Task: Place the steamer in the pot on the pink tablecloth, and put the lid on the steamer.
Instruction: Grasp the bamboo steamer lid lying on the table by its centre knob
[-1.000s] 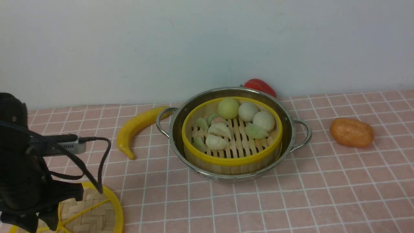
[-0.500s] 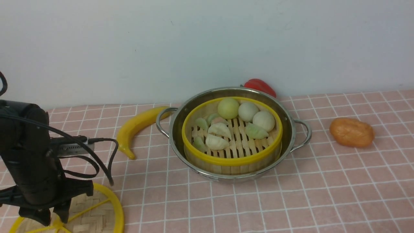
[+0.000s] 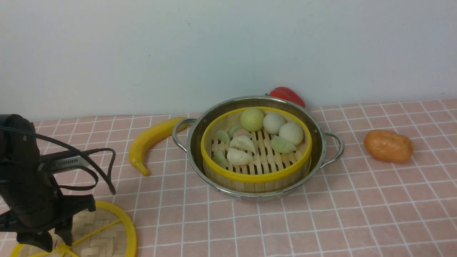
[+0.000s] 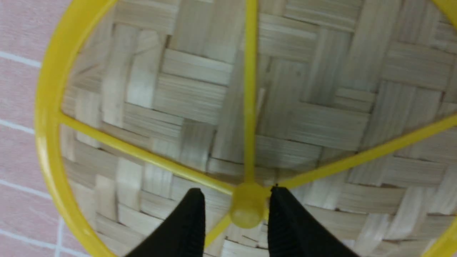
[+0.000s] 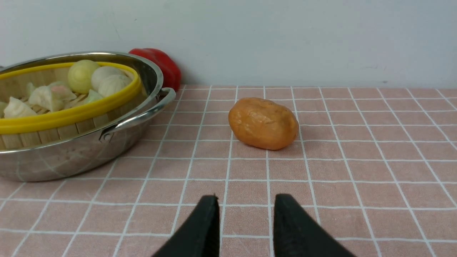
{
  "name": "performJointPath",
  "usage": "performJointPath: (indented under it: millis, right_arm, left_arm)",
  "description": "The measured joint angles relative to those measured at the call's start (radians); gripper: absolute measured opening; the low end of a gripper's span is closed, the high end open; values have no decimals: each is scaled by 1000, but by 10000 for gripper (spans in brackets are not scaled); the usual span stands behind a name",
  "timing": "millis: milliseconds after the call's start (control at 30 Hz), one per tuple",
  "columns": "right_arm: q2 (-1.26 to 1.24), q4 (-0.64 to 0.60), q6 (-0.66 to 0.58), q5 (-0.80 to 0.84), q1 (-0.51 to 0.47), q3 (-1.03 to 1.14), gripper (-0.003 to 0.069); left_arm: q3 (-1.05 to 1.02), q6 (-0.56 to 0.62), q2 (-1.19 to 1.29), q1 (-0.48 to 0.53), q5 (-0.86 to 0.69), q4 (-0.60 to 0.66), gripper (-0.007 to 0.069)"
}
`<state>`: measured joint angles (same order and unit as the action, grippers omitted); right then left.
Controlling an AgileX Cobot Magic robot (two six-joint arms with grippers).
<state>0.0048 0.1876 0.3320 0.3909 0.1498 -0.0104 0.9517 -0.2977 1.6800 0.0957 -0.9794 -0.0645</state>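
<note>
On pink tablecloth (image 3: 357, 214), pale wall (image 3: 228, 46) behind: left fingers (image 4: 182, 228) straddle lid (image 4: 303, 117) hub (image 4: 248, 208), spread; right fingers (image 5: 200, 232) spread.

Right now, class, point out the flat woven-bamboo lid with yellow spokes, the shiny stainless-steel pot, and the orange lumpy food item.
Woven-bamboo lid (image 4: 248, 208): left wrist view, yellow hub.
Stainless-steel pot (image 5: 53, 160): right wrist view, outer wall.
Orange lumpy food item (image 3: 388, 146): front view, its middle.

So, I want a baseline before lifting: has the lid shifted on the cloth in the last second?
No. The lid has stayed put: its yellow rim crosses the same white lines of the pink tablecloth as before.
</note>
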Motion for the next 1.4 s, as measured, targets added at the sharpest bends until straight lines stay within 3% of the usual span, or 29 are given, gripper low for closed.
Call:
performJointPath:
  millis: [133,767,867,1033,1400]
  right_arm:
    - [0,0,0,0,0,0,240]
    - [0,0,0,0,0,0,240]
    - [0,0,0,0,0,0,240]
    - [0,0,0,0,0,0,240]
    - [0,0,1,0,0,0,243]
  left_arm:
    - [0,61,7,0,39,41,243]
    - [0,62,15,0,38,35,242]
    - [0,62,15,0,41,24,219]
    - [0,63,16,0,40,19,119]
    - [21,77,68,0,25,25,113]
